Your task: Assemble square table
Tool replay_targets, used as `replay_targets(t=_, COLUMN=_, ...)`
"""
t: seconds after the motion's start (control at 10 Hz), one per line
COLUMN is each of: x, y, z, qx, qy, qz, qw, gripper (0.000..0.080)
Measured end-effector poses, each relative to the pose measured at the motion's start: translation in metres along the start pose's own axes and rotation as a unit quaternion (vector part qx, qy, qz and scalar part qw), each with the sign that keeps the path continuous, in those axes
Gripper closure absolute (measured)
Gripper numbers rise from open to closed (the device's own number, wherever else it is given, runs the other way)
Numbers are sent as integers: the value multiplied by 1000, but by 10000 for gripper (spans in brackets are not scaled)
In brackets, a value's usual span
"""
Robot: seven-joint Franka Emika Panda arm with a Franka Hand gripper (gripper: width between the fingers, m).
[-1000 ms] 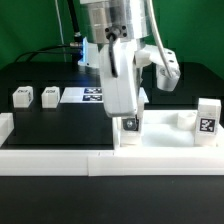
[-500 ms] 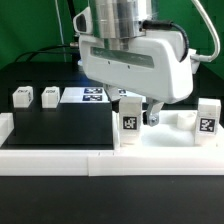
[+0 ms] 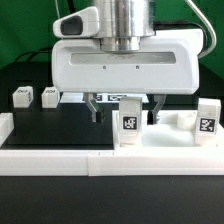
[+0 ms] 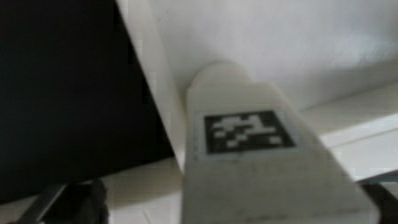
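while the gripper (image 3: 127, 111) gapes, leg (image 3: 129, 126) stands upright.

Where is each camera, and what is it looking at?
Exterior view: sits off the arm, facing the table across the low white wall; shows the open hand, fingers either side of a standing leg block.
Wrist view: rides on the wrist, looking along the hand's dark fingertips at the leg block's tag.
Shared: both show the same tagged leg block between the open fingers.
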State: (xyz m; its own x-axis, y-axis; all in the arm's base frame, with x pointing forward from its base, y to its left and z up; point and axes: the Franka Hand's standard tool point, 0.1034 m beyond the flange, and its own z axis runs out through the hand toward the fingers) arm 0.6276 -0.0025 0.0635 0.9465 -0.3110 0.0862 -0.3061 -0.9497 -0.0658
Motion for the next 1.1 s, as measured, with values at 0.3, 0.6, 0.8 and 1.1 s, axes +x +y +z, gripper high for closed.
replay_targets(t=0.3, x=0, y=0, z=1, qx=0, qy=1, qz=57, qw=998, gripper=352)
replay_targets(t=0.6, x=0, y=-1, z=2, qx=4, qy=-1, qz=170, qw=985, gripper=511)
replay_targets(t=0.8, x=2, y=3, z=2, qx=0, qy=-14, qz=331, qw=944, gripper=511)
replay_targets(t=1.1, x=0, y=7, z=3, qx=8, qy=-29, qz=499, qw=866, gripper=511)
